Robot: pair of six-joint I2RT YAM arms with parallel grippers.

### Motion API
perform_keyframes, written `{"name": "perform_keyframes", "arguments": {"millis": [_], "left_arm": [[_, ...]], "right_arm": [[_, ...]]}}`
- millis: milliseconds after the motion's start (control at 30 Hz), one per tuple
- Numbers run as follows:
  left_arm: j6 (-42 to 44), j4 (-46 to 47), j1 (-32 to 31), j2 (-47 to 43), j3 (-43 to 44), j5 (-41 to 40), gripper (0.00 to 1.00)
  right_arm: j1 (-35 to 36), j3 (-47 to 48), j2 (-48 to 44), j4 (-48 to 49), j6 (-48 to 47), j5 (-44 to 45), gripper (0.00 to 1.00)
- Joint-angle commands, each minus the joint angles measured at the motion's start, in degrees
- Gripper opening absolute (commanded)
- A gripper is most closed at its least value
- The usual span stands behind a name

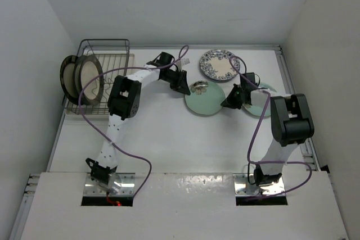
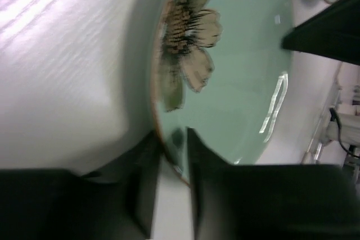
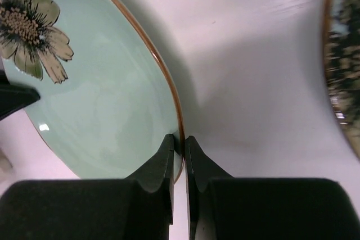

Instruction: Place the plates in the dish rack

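Observation:
A mint-green plate (image 1: 206, 103) with a flower lies at mid-table. My left gripper (image 1: 184, 86) straddles its far-left rim; in the left wrist view (image 2: 171, 141) both fingers stand open around the plate (image 2: 236, 71), whose rim crosses the narrow gap at a slant. My right gripper (image 1: 232, 99) is shut on its right rim, shown pinched in the right wrist view (image 3: 179, 141) with the plate (image 3: 101, 99) to the left. A second mint-green plate (image 1: 264, 98) lies under the right arm. A blue-and-white plate (image 1: 219, 64) lies behind. The dish rack (image 1: 112, 63) holds cream, dark-rimmed plates (image 1: 83, 77) upright.
White walls close in the table on the left, back and right. A purple cable loops from each arm. The right arm's upper link (image 1: 291, 119) stands near the right wall.

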Motion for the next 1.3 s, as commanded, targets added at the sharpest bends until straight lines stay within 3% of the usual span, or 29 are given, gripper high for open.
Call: {"name": "perform_keyframes", "arguments": {"millis": [0, 133, 167, 200, 267, 367, 467, 500, 633, 667, 800, 933, 1267], "left_arm": [[8.8, -1.6, -4.2, -3.0, -2.2, 2.9, 0.36], [7.1, -1.6, -4.2, -0.6, -1.6, 5.1, 0.36], [7.1, -1.6, -4.2, 0.0, -1.6, 6.0, 0.31], [6.4, -1.6, -4.2, 0.5, -0.9, 7.7, 0.14], [6.4, -1.6, -4.2, 1.1, -0.3, 7.7, 0.0], [6.4, -1.6, -2.9, -1.3, 0.2, 8.3, 0.0], [8.9, -3.0, -1.5, -6.5, 1.6, 5.1, 0.0], [10.4, -4.4, -0.7, -7.9, 3.3, 1.1, 0.0], [19.1, -14.0, -0.7, -12.2, 9.4, -5.8, 0.0], [20.4, -15.9, -0.7, -12.2, 10.7, -6.9, 0.0], [26.2, -26.9, -0.7, -13.5, 19.4, -14.1, 0.0], [31.6, -29.5, -0.7, -18.9, 22.4, -24.0, 0.0], [40.8, -28.7, -0.7, -29.4, 26.4, -68.6, 0.0]], "right_arm": [[4.3, -2.4, 1.2, 7.8, 0.5, -9.5, 0.0], [5.0, -2.7, 2.3, 9.1, 1.6, -10.1, 0.0], [5.2, -2.6, 2.4, 9.4, 1.6, -10.2, 0.0], [5.5, -2.4, 2.8, 9.5, 1.5, -11.0, 0.0], [5.9, -1.6, 3.5, 9.2, 1.0, -11.4, 0.0], [7.0, 0.0, 3.7, 7.3, 0.2, -12.4, 0.0], [6.7, 1.2, 2.5, 2.5, -1.1, -11.3, 0.25], [6.3, 1.2, 2.1, 1.5, -2.6, -10.3, 0.43], [4.3, 0.9, -1.9, -5.5, -5.5, -6.1, 0.68], [4.0, 1.0, -2.2, -6.8, -5.7, -5.6, 0.71], [2.8, 0.9, -7.3, -8.6, -7.5, -3.6, 0.75], [2.1, 2.7, -8.8, -9.4, -8.0, -2.7, 0.76], [2.3, 10.7, -3.8, -11.9, -7.5, -6.4, 0.76]]}}
